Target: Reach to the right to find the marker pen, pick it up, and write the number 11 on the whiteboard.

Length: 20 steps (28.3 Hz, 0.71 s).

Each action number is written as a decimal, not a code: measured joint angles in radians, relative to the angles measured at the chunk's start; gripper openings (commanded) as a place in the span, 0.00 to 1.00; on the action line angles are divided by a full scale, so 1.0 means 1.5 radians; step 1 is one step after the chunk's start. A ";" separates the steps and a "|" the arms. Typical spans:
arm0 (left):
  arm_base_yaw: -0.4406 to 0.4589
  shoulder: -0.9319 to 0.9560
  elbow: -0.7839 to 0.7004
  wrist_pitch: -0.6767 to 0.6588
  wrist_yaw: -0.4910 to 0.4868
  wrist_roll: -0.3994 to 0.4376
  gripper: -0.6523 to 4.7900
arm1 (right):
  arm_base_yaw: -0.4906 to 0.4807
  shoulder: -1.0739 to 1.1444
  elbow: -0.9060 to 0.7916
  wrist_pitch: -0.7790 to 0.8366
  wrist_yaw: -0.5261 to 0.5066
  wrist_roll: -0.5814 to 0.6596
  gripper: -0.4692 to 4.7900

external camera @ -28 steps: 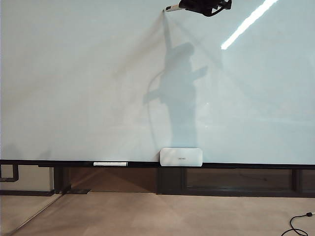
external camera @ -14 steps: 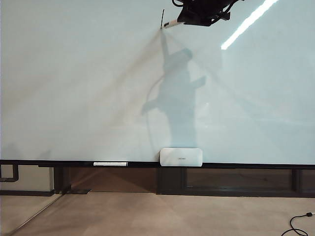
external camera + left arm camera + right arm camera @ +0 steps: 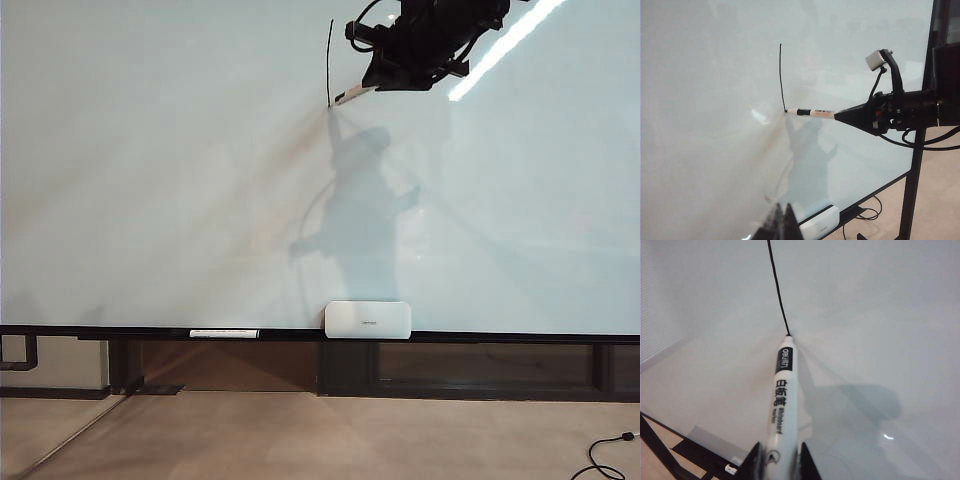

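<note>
The right gripper (image 3: 779, 460) has its 2 fingers closed tight on the rear of the marker pen (image 3: 782, 390), leaving the barrel to jut forward so the dark tip alone meets the whiteboard (image 3: 150, 170). From the exterior view that gripper (image 3: 372, 84) sits high on the board, right of centre, with the pen (image 3: 350, 96) angled out to its left and slightly down. Gripping far back likely keeps the fingers clear of the glossy surface while the tip presses on it.

At the pen tip ends 1 thin black stroke (image 3: 329, 62), running straight up from it. This looks like the first digit of the number 11, being drawn top to bottom; no second stroke is on the board yet, so the task seems under halfway.

The left gripper (image 3: 780, 225) shows only as 2 dark fingertips pressed close together, holding nothing, well away from the pen (image 3: 812, 113), apparently parked as an onlooker.

Far below the right gripper, a white box (image 3: 367, 319) rests on the dark lower rail (image 3: 500, 337), with another white pen (image 3: 224, 333) lying further left.
</note>
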 measured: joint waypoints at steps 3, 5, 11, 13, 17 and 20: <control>0.000 0.000 0.000 -0.004 0.000 0.000 0.11 | 0.004 -0.015 -0.003 -0.012 0.002 -0.011 0.08; 0.001 0.000 0.000 -0.007 0.007 0.000 0.11 | 0.008 -0.041 -0.005 -0.031 0.003 -0.032 0.08; 0.001 0.000 0.000 -0.006 0.065 -0.004 0.11 | 0.014 -0.105 0.005 -0.019 0.018 -0.064 0.08; 0.001 0.000 0.000 -0.001 0.085 -0.010 0.11 | 0.008 -0.102 0.004 -0.021 0.020 -0.067 0.08; 0.001 0.000 0.001 0.006 0.115 -0.028 0.11 | 0.004 -0.091 -0.004 -0.046 0.040 -0.070 0.08; 0.001 0.000 0.002 0.006 0.117 -0.031 0.11 | 0.007 -0.092 -0.003 -0.035 0.045 -0.072 0.08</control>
